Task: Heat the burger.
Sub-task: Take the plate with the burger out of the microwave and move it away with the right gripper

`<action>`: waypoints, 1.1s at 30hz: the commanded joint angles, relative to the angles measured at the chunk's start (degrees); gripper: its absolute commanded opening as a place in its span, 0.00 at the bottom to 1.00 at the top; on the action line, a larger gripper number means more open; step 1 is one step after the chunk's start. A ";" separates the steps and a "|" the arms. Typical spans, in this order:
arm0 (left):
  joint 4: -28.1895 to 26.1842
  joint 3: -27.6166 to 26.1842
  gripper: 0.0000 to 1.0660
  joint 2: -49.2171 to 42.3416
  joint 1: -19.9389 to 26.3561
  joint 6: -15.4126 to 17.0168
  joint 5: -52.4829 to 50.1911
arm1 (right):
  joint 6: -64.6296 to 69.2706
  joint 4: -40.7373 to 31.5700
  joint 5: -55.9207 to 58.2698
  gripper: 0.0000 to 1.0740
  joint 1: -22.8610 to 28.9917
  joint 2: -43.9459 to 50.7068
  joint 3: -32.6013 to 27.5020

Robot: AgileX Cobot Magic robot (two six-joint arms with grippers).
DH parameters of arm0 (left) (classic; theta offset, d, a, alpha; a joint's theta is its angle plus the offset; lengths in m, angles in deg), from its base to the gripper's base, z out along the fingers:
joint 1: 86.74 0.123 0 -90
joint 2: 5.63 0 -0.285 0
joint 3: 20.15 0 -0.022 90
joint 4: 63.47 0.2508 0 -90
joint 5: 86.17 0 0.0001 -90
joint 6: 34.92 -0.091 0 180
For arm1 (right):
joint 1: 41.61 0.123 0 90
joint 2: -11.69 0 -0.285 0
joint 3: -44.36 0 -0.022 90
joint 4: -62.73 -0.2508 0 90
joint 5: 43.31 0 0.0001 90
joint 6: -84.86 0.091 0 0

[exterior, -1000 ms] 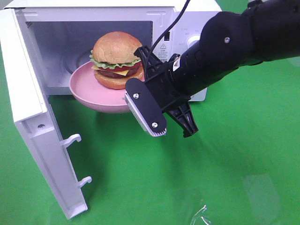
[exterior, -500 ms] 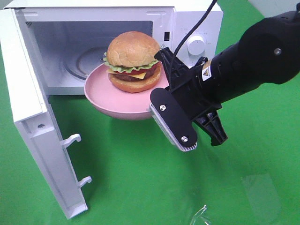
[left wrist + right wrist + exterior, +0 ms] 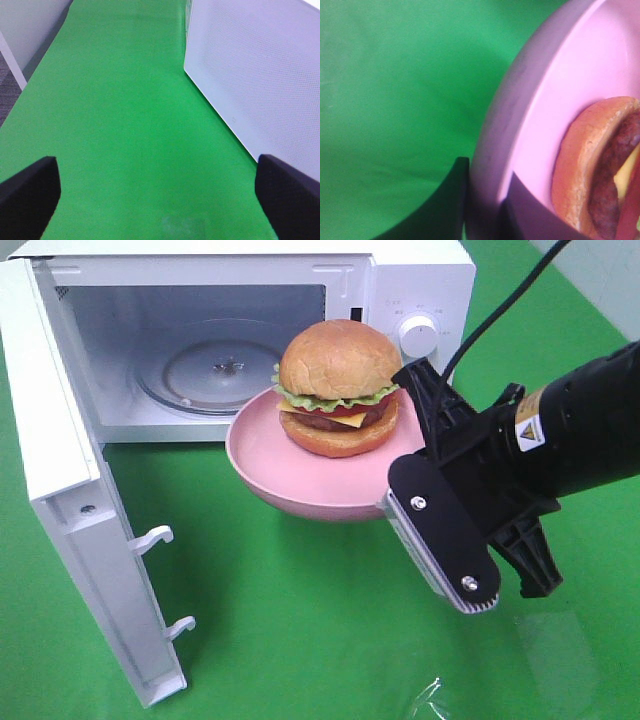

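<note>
Right gripper [image 3: 420, 475] pinching pink plate [image 3: 270, 450] rim, burger [image 3: 338, 390] aboard, outside microwave [image 3: 400, 280] mouth, cavity lying to burger's left; left gripper [image 3: 155, 195] spread, idle.

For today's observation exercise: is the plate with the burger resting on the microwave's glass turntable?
No. The right gripper holds the pink plate with the burger outside, before the microwave.

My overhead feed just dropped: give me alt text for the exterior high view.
The right gripper holds a pink plate carrying the burger in the air in front of the open white microwave, its glass turntable bare, over a green surface.
</note>
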 commanded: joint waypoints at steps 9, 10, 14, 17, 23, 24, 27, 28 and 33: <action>0.17 -0.06 0.92 -0.29 0.11 0.06 -0.80 | 8.37 6.59 1.38 0.00 -0.11 10.94 -5.39; 0.17 -0.06 0.92 -0.29 0.11 0.06 -0.80 | 8.37 6.59 1.38 0.00 -0.11 10.94 -5.39; 0.17 -0.06 0.92 -0.29 0.11 0.06 -0.80 | 13.41 10.08 6.36 0.00 -0.11 15.36 -5.90; 0.17 -0.06 0.92 -0.29 0.11 0.06 -0.80 | 15.41 10.89 7.73 0.00 -0.11 17.25 -6.47; 0.17 -0.06 0.92 -0.29 0.11 0.06 -0.80 | 21.03 12.38 13.18 0.00 -0.11 23.49 -8.94; 0.17 -0.06 0.92 -0.29 0.11 0.06 -0.80 | 21.03 12.38 13.18 0.00 -0.11 23.49 -8.94; 0.17 -0.06 0.92 -0.29 0.11 0.06 -0.80 | 25.90 14.61 16.96 0.00 -0.11 26.24 -9.34; 0.17 -0.06 0.92 -0.29 0.11 0.06 -0.80 | 25.90 14.61 16.96 0.00 -0.11 26.24 -9.34; 0.17 -0.06 0.92 -0.29 0.11 0.06 -0.80 | 33.40 17.88 20.86 0.00 -0.11 28.71 -9.40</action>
